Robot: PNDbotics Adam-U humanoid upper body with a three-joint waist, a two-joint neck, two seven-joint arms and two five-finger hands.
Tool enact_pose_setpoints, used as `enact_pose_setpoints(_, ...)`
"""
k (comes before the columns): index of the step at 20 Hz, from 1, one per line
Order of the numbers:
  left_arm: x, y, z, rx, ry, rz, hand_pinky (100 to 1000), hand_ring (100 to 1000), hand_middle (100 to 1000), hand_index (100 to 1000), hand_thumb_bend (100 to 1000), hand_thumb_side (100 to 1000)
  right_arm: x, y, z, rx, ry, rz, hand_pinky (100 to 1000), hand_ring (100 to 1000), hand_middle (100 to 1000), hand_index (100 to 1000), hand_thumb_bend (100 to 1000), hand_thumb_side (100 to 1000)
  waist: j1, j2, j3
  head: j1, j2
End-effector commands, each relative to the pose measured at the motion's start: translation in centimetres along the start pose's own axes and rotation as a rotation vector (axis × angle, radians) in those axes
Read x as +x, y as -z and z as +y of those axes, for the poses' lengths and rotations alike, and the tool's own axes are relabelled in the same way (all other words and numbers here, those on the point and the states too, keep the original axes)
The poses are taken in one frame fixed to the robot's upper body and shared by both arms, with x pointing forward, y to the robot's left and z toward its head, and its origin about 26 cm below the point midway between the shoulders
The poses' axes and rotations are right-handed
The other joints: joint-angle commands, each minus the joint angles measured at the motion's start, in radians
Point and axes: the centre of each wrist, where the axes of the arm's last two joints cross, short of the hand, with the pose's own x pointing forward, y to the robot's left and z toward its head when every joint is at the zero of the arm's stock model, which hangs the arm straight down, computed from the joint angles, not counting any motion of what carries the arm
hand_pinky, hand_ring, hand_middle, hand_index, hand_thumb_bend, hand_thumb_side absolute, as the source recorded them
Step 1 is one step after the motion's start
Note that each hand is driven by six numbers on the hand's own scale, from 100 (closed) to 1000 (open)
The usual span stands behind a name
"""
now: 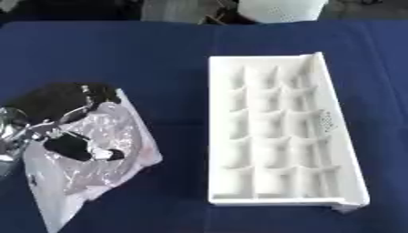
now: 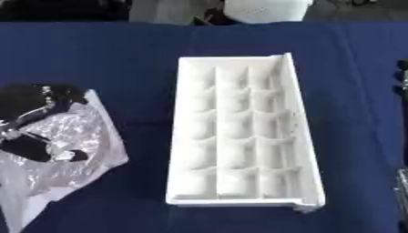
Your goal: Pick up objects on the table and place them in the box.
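1. The left hand [image 1: 76,145] is at the left of the frame, its fingers open over a crinkled clear plastic bag [image 1: 95,154].
2. The white tray with compartments [image 1: 275,132] lies at centre right on the blue table [image 1: 175,59], well apart from the bag.
3. The right hand [image 2: 402,82] shows only at the right edge (I cannot tell its fingers).
4. Risk: the thin bag may slip out or catch on the tray rim, because it is limp.

Matt dark-blue cloth over the bench [image 1: 159,59], smooth white plastic compartment tray [image 1: 275,132] with dull sheen, crinkled glossy clear plastic bag [image 1: 95,159], black-and-silver left hand [image 1: 76,148]
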Motion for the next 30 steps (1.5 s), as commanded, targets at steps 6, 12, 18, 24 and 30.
enact_pose_setpoints(6,-1.4,0.1,-0.9,-0.053,-0.006,0.038,606,752,859,895,1000,625,0.6,0.2,-0.5,-0.013,-0.01,-0.027,873,877,837,951,100,905,-0.004,-0.014,0.001,-0.005,-0.003)
enact_pose_setpoints(12,-1.8,0.1,-1.5,-0.02,-0.041,0.057,607,742,854,892,1000,629,0.6,0.2,-0.5,-0.012,-0.007,-0.025,873,877,837,951,100,905,-0.007,-0.014,0.004,-0.004,-0.002)
enact_pose_setpoints(18,-2.2,0.6,-2.6,-0.054,-0.052,0.072,616,716,828,880,1000,597,0.6,0.2,-0.4,-0.01,-0.006,-0.027,873,877,837,951,100,905,-0.01,-0.015,0.005,-0.002,-0.001)
enact_pose_setpoints(24,-2.8,2.2,-5.5,-0.148,-0.088,0.089,557,600,742,835,1000,568,0.7,0.2,-0.4,-0.008,-0.003,-0.029,873,876,837,951,100,905,-0.016,-0.016,0.004,0.0,-0.004)
enact_pose_setpoints(30,-2.3,2.9,-7.0,-0.134,-0.108,0.073,320,340,518,650,970,466,0.7,0.2,-0.3,-0.006,-0.002,-0.031,873,876,837,951,100,905,-0.019,-0.017,0.005,0.001,-0.003)
